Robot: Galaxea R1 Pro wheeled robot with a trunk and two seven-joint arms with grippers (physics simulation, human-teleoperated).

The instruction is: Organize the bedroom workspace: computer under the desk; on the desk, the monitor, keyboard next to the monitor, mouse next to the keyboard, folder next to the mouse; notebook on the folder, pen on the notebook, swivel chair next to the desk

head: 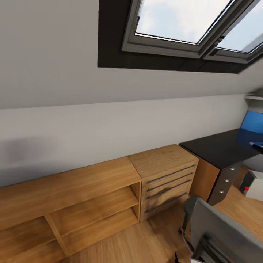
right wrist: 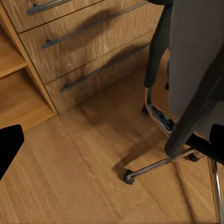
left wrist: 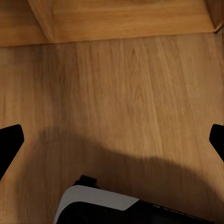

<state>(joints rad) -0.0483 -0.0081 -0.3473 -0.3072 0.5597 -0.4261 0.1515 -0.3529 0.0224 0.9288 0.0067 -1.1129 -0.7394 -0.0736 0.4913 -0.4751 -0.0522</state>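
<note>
Showing grey swivel chair [right wrist: 186,60] (chrome base, casters), glossy black desk [head: 219,148], both jaws spread wide.

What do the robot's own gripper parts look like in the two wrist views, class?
Each wrist view shows two plain black fingertips at the picture's edges, wedge-shaped and unmarked. The left wrist view also shows a rounded white and black body part. No cables show.

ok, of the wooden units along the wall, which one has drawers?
The drawer cabinet beside the black desk: four fronts with long dark handles. The low shelf unit on its other side is open, no drawers.
</note>
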